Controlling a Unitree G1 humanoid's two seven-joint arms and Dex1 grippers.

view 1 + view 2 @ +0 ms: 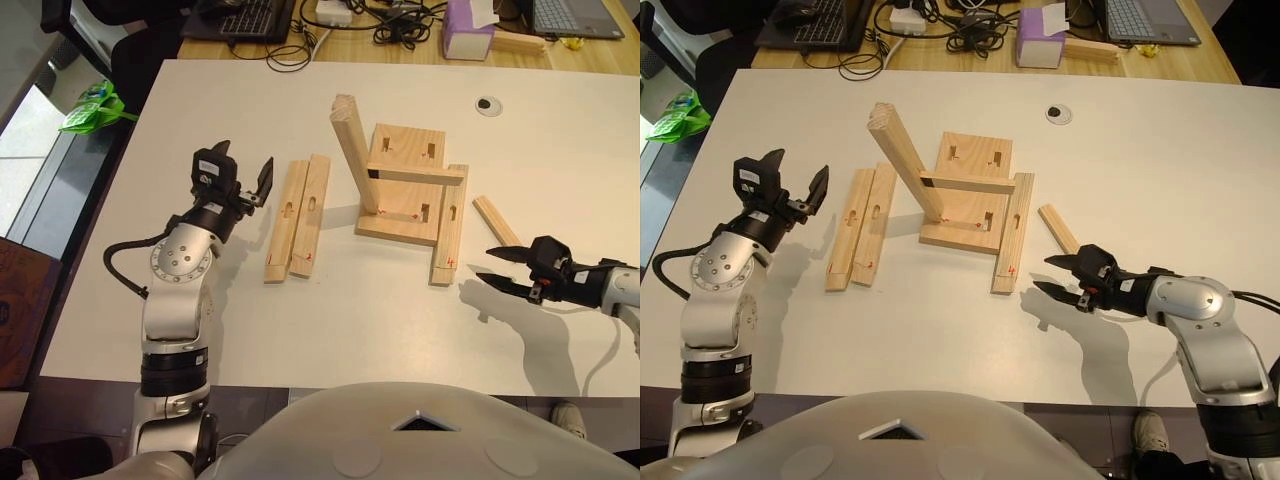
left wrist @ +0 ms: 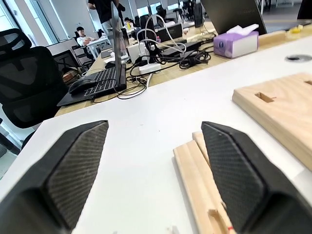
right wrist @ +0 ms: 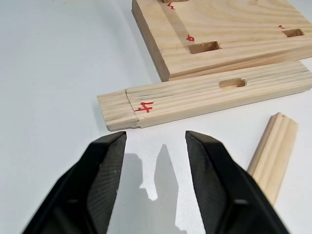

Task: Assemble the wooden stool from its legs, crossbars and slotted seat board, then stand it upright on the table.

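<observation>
White bench (image 1: pixel 200 100), stool parts spread out mid-surface.

- Seat board (image 1: pixel 408 140) lies flat near the bench centre, slots facing up, red marks beside some of them.
- 1 leg (image 1: pixel 352 150) stands on the board's near left corner, tilted away to the left. Cannot tell how deep it sits in the slot.
- 1 crossbar (image 1: pixel 415 176) runs level from that standing leg across the board to the right. Its right end sits over the far end of a 2nd leg (image 1: pixel 450 225), which lies flat against the board's right edge.
- 2 more legs (image 1: pixel 287 220) (image 1: pixel 312 210) lie side by side, touching, just left of the board, oval slots up.
- A short loose bar (image 1: pixel 496 222) lies at an angle right of the flat leg, apart from it.

Left gripper (image 1: pixel 243 165): fingers wide apart, holding nothing, raised over the bench just left of the paired legs.
Right gripper (image 1: pixel 485 264): fingers apart, holding nothing, low over the bench, pointing left at the near end of the flat leg, with the loose bar just beside it. In the right wrist view that leg end (image 3: pixel 122 109) carries a red mark and lies just beyond the fingertips, not touching.

Far edge: purple tissue box (image 1: pixel 468 28), keyboard (image 1: pixel 245 15), cables. Green bag (image 1: pixel 95 108) off the bench's left side.
</observation>
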